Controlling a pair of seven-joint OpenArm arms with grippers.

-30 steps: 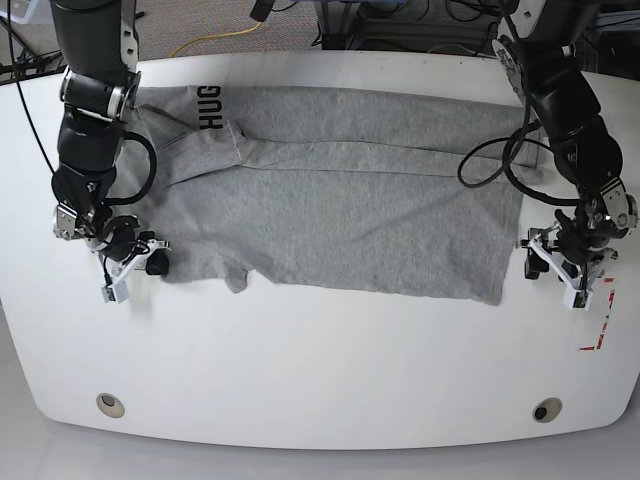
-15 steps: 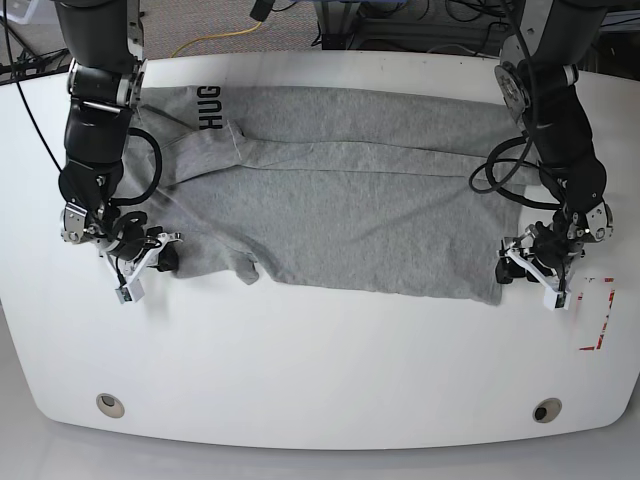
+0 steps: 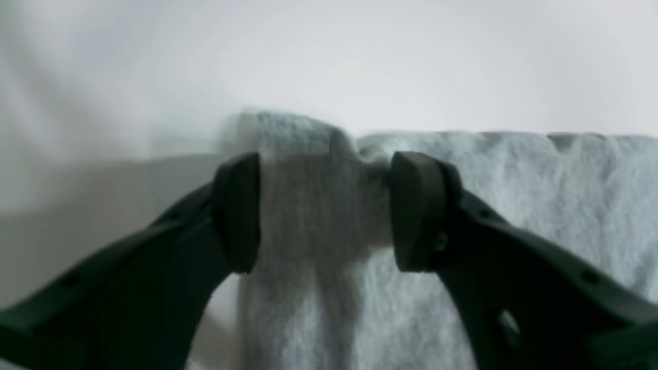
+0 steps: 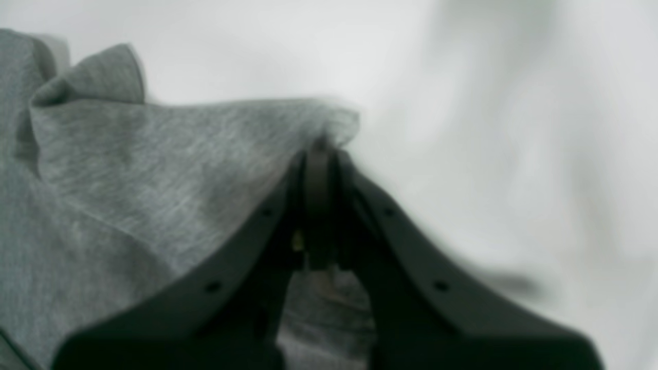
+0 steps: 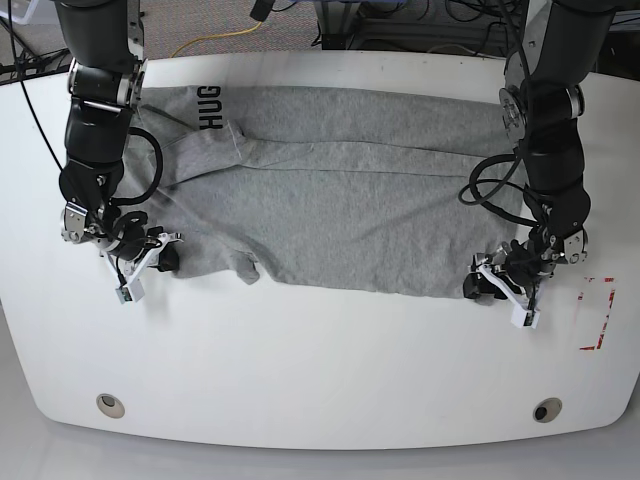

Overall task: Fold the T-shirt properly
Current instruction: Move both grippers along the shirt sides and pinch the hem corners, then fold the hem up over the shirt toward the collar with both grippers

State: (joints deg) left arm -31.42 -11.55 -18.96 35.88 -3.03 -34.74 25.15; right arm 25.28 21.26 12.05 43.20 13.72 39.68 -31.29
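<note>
The light grey T-shirt (image 5: 340, 210) lies spread across the white table, with black letters "HUG" (image 5: 209, 107) at its back left. My left gripper (image 5: 490, 285) is at the shirt's front right corner. In the left wrist view it (image 3: 326, 210) is open, with the corner of the shirt (image 3: 308, 144) between its two fingers (image 3: 236, 210). My right gripper (image 5: 160, 258) is at the shirt's front left edge. In the right wrist view it (image 4: 318, 154) is shut on the hem of the shirt (image 4: 154, 154).
A red-marked rectangle (image 5: 595, 315) is on the table right of my left gripper. Two round holes (image 5: 110, 404) (image 5: 546, 410) sit near the front edge. Cables and equipment (image 5: 400, 20) lie beyond the far edge.
My left gripper has moved left and toward the front, from beside the shirt onto its front right corner. My right gripper has shifted slightly to the right with the shirt's front left edge.
</note>
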